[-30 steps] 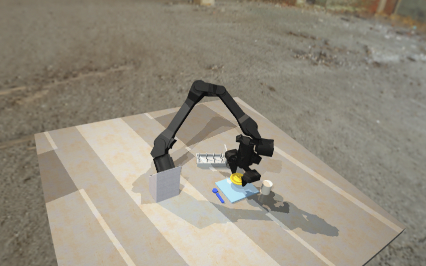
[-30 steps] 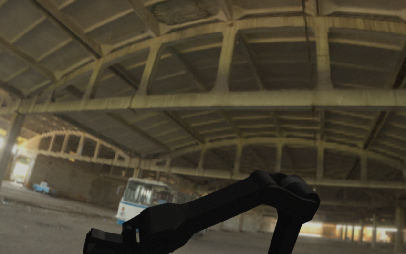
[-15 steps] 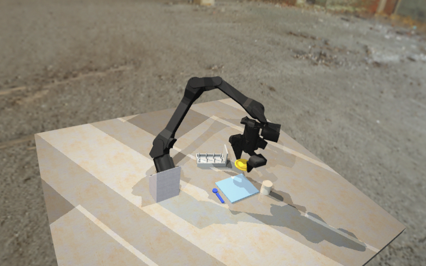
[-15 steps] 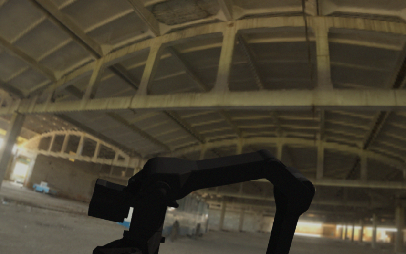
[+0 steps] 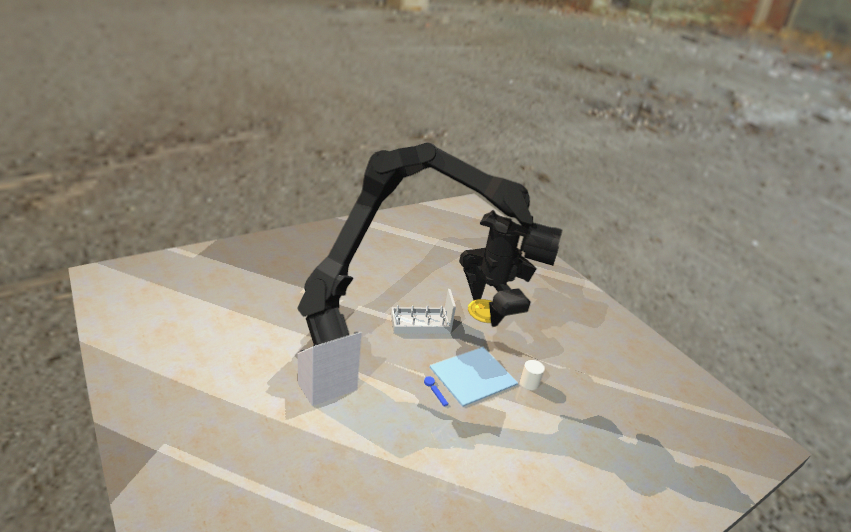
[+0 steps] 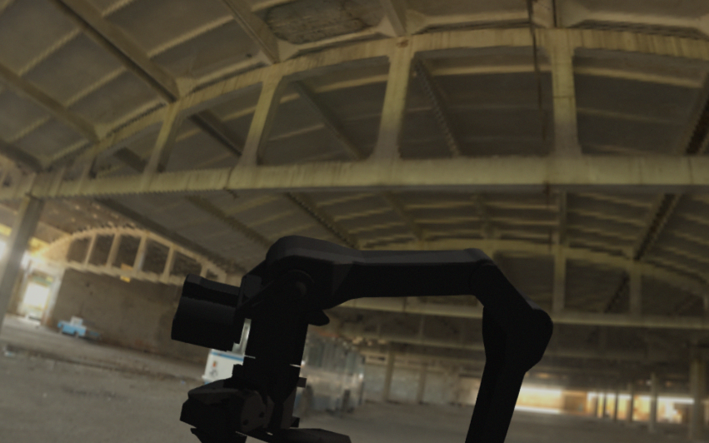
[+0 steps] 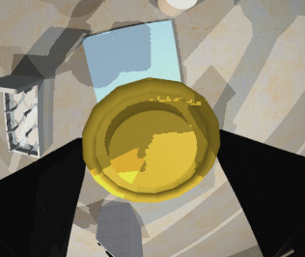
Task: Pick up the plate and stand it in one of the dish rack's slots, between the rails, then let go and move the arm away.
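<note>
The yellow plate is off the table, held across its width between the two black fingers. My gripper is shut on it, with one finger at each side of its rim. In the wrist view the plate faces the camera, its hollow side showing. The white dish rack stands on the table to the left of the plate in the top view, with short upright pegs inside and a taller panel at its right end. In the exterior view the fingertips and the plate are not clearly visible.
A light blue square board lies in front of the rack. A white cup stands at its right. A blue spoon-like thing lies at its left. A grey upright panel stands by the arm's base.
</note>
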Robot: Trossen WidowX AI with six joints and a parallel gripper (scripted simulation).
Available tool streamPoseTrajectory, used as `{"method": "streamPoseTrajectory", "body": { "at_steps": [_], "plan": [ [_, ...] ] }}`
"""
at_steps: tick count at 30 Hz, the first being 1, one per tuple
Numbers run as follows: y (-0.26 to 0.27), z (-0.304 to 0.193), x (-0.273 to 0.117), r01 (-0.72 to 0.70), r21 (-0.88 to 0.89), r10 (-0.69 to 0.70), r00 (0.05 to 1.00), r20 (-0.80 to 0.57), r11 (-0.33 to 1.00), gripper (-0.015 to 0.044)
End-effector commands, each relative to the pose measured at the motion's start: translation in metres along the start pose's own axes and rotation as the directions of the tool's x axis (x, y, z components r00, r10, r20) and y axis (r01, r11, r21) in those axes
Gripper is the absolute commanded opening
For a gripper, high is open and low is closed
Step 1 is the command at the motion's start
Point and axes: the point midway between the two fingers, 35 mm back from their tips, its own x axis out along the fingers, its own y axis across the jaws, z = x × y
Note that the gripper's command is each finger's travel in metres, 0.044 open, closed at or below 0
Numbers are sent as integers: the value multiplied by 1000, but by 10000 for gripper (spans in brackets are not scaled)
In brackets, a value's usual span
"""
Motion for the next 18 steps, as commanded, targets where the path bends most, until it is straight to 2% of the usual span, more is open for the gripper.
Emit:
{"method": "streamPoseTrajectory", "body": {
  "at_steps": [1,9,18],
  "plan": [
    [23,-2,-6,6,107,-6,1000,5,994,0],
    [65,-12,-12,7,372,-10,1000,6,928,0],
    [109,-29,-15,5,636,-12,1000,7,772,0]
  ]
}}
